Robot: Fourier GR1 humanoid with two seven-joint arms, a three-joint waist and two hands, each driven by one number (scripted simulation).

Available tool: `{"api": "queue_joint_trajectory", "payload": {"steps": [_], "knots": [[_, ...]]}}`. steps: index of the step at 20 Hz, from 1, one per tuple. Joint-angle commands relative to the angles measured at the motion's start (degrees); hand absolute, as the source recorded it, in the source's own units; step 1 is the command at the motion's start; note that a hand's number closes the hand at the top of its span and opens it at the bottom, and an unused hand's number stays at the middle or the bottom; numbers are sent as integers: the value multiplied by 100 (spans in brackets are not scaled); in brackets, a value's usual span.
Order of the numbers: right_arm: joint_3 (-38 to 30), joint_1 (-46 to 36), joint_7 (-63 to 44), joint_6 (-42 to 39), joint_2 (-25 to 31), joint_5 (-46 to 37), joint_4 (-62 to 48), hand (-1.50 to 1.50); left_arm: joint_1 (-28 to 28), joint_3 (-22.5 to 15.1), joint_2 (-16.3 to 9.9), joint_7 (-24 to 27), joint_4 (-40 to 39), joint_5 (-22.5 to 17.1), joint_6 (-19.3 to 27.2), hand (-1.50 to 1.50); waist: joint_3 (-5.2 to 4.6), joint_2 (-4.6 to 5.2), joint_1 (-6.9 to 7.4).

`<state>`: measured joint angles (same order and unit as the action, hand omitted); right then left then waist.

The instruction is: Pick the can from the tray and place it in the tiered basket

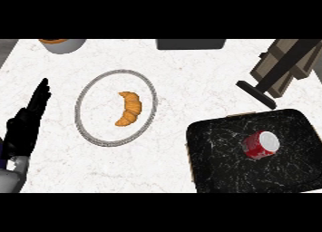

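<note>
Down at the left edge, the robot's black left hand (29, 118) rests near the side of the white speckled stone counter (183, 68), with its fingers straight and pointing up, holding nothing. Its grey forearm is cut off at the bottom corner. No right hand shows anywhere. At the lower right sits a black square tray with white marble lines (217, 167), and its far right side runs out of view. On that tray stands the small red can with a white round end (260, 145) facing up. Left of the tray, a thin round plate with a silver rim (90, 90) holds a golden curved croissant (128, 108). At the top, an orange and white bowl (61, 44), a dark grey box (190, 44) and a brown wooden rack with a black foot (284, 68) are each partly cut off, so their shapes are hard to tell.
</note>
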<state>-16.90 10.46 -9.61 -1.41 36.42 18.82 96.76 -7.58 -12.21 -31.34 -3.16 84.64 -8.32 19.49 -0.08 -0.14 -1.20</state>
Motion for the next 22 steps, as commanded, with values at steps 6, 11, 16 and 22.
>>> {"api": "queue_joint_trajectory", "payload": {"steps": [6, 11, 16, 22], "knots": [[287, -368, -1693, -1534, 1959, 60, 690, -150, -262, -26, 144, -78, -212, 73, -135, 0, -6, 39, 171], [667, -1209, -2838, -1589, 1991, 162, 751, -150, -243, 97, 276, 249, -451, 256, -271, 0, 2, 31, 172], [1296, -1662, -4043, -1355, 1713, -2, 993, -150, -234, 277, 236, -3, -173, 238, -406, 0, 3, 20, 187], [1759, -1995, -4969, -1621, 1460, 5, 1182, -150, -240, 399, 445, 271, -589, 421, -500, 0, 3, 15, 141]]}}
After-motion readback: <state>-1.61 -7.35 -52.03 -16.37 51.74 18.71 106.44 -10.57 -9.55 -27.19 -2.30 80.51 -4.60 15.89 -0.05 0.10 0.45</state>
